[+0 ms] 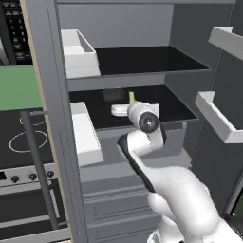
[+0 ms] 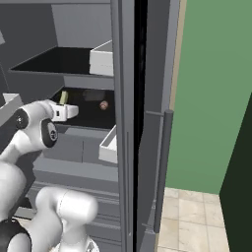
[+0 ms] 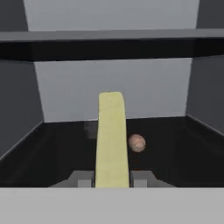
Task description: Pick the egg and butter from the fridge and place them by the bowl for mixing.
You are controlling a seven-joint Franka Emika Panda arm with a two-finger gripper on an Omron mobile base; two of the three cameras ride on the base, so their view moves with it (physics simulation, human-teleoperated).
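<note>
The fridge (image 1: 133,80) stands open, and my arm reaches onto its lower dark shelf. In the hand view, my gripper (image 3: 112,178) is shut on the butter (image 3: 112,140), a pale-yellow stick pointing away from the hand. The butter (image 1: 131,98) pokes up just past the white hand above the shelf, and from the right side the butter (image 2: 63,97) sticks out the same way. The egg (image 3: 137,142), a small brownish ball, lies on the shelf just right of the stick; from the right side the egg (image 2: 103,105) sits deeper in the fridge (image 2: 123,74). The bowl is out of view.
A dark flat box (image 1: 114,95) lies at the back of the same shelf. White door bins (image 1: 85,135) hang at the left, more bins (image 1: 218,118) at the right. A black-topped stove (image 1: 28,137) stands to the left. A long bar handle (image 2: 165,167) runs down the door.
</note>
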